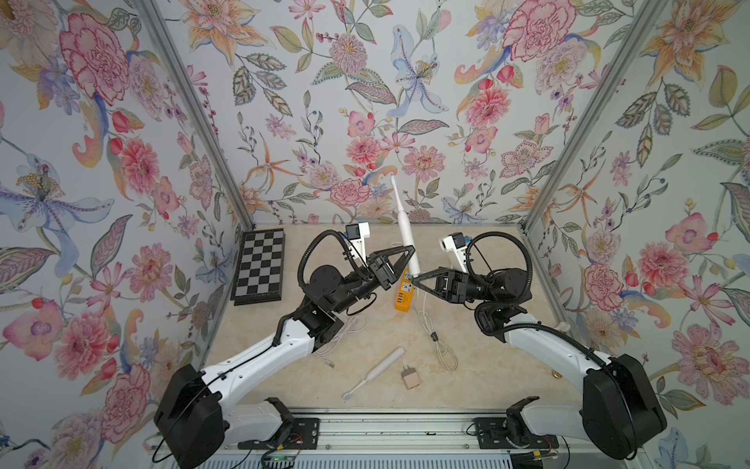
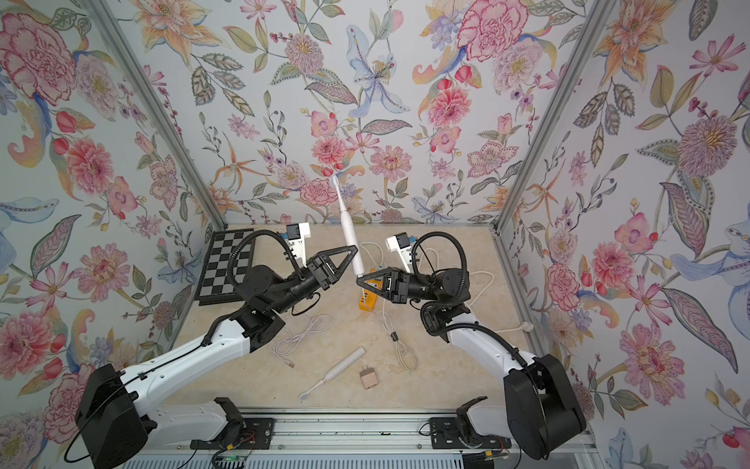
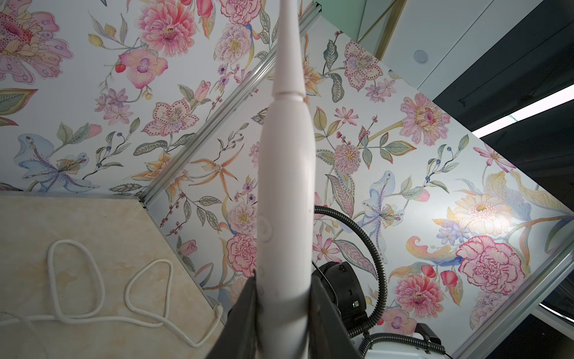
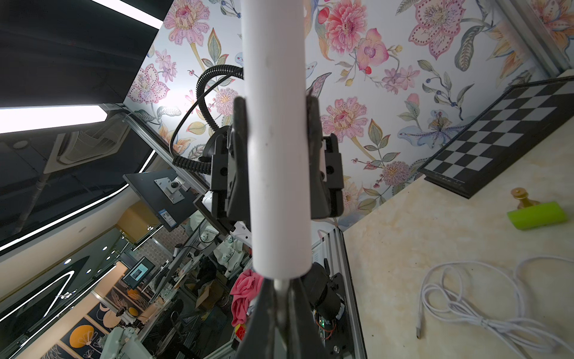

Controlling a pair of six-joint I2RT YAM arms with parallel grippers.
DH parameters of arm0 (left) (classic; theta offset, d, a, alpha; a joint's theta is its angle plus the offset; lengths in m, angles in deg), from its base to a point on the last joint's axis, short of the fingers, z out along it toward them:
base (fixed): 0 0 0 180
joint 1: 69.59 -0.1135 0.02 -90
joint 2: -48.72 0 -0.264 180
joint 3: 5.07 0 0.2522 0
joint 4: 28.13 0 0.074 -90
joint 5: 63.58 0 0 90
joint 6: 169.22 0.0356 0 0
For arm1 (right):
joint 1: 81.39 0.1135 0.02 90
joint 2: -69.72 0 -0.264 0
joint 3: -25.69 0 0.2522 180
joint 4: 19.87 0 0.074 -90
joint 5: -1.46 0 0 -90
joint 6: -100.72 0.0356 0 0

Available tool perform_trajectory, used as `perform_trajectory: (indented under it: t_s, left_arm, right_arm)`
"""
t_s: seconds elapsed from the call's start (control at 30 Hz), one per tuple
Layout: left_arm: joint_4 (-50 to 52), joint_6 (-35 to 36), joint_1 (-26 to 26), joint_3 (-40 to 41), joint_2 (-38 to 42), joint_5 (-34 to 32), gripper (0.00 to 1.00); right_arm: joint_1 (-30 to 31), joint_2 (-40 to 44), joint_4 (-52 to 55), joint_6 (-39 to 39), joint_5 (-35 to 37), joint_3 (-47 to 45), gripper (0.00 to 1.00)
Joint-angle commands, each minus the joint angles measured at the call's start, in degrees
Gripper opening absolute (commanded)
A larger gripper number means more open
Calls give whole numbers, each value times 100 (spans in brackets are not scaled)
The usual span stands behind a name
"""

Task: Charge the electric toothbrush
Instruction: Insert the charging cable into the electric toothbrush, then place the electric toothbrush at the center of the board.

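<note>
The left claw (image 1: 412, 251) clamps the lower handle of the electric toothbrush (image 1: 404, 231), holding it off the table (image 1: 507, 365), head up and tilted toward the back wall. The right claw (image 1: 412, 279) is pinched tight on the end of the white cable (image 1: 435, 336) at the brush's base, above the orange power strip (image 1: 401, 298).
</note>
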Motion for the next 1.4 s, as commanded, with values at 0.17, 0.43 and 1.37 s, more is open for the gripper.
perform_trajectory:
  t_s: [0.17,0.43,1.37]
  left_arm:
    - [1221,396,516,-38,-509,1090,0]
    - [2460,1844,472,-1683,-1208,175,0]
    - [5588,4797,1485,-5359,-5679,-572,0]
  right_arm:
    - [-310,371,402,-466,1405,671,0]
    - [-485,1645,3907,-2407,1826,-260,19]
    - [-880,4389,11283,-2690,6004,1985,100]
